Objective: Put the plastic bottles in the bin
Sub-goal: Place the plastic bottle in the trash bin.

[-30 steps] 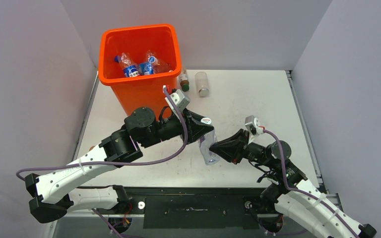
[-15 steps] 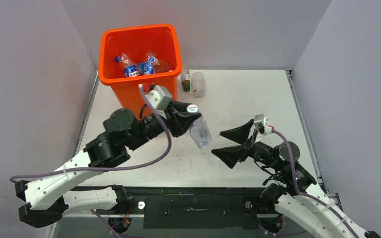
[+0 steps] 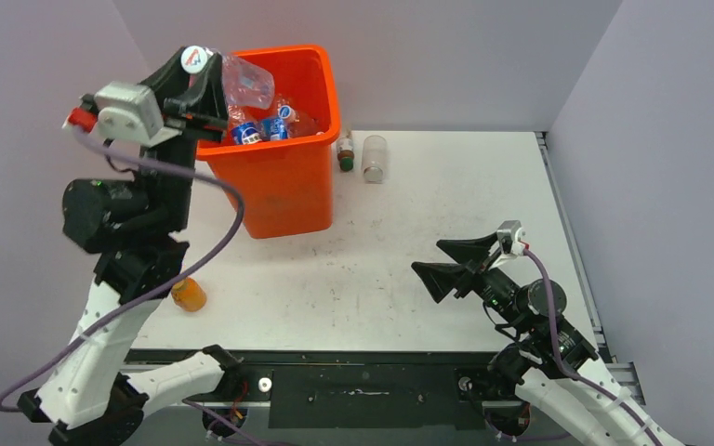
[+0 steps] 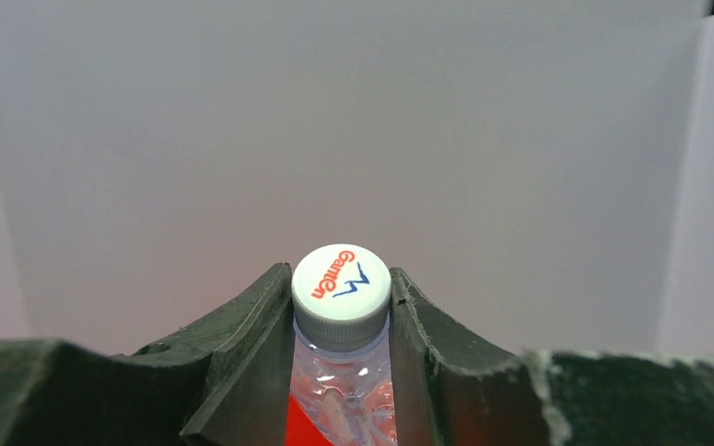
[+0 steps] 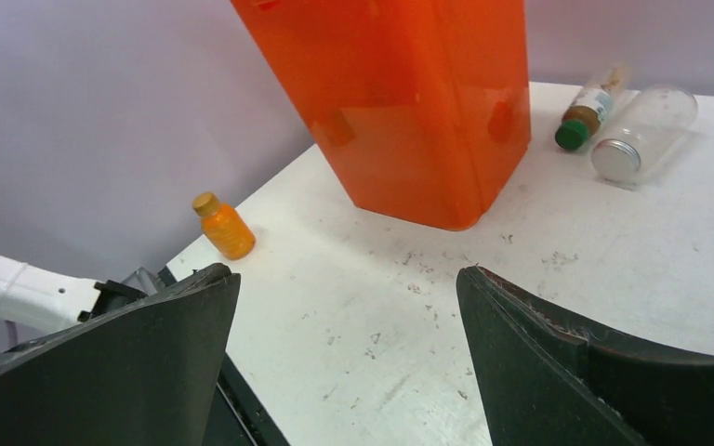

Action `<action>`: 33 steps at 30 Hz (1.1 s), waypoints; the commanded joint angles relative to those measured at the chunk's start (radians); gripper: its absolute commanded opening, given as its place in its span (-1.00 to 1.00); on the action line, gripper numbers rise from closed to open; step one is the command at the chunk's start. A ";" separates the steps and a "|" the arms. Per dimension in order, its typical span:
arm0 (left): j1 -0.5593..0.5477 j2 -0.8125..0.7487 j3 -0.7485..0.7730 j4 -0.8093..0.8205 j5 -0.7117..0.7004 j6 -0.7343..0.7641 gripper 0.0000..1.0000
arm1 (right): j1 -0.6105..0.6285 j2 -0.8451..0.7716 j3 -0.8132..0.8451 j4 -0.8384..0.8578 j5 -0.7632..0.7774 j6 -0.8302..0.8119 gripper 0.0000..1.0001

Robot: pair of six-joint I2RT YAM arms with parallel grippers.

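My left gripper (image 3: 199,69) is raised high at the bin's near-left corner, shut on the neck of a clear crumpled bottle (image 3: 247,82) with a white cap (image 4: 341,286). The bottle's body hangs over the open orange bin (image 3: 279,190). The left wrist view shows both fingers tight against the cap and neck (image 4: 344,372). Inside the bin lie clear bottles with blue labels (image 3: 247,131). A squat orange bottle (image 3: 188,295) lies on the table front left, also in the right wrist view (image 5: 224,226). My right gripper (image 3: 429,258) stands open and empty, well above the table's right half.
A small brown bottle with a green cap (image 3: 345,153) and a clear jar with a silver lid (image 3: 372,158) lie just right of the bin, next to each other (image 5: 584,116) (image 5: 641,135). Grey walls close in the table on three sides.
My left arm swung up and to the left, carrying the clear bottle from mid-table to above the bin. My right gripper let go of that bottle, opened wide and drew back to the right.
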 commanded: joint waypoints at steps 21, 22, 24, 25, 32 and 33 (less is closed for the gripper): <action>0.469 0.490 0.054 0.021 0.382 -0.566 -1.00 | 0.008 -0.085 -0.126 -0.060 0.363 0.149 0.79; 0.472 0.490 0.052 0.013 0.382 -0.570 -1.00 | 0.008 -0.063 -0.112 -0.076 0.362 0.144 0.79; 0.474 0.495 0.052 0.000 0.386 -0.576 -1.00 | 0.008 -0.026 -0.083 -0.114 0.386 0.142 0.79; 0.474 0.497 0.053 -0.006 0.393 -0.577 -1.00 | 0.008 -0.016 -0.072 -0.128 0.394 0.140 0.79; 0.478 0.519 0.077 -0.070 0.439 -0.566 -0.77 | 0.009 -0.040 -0.082 -0.123 0.423 0.194 0.79; 0.478 0.521 0.079 -0.081 0.445 -0.561 -0.58 | 0.008 -0.047 -0.088 -0.116 0.422 0.196 0.79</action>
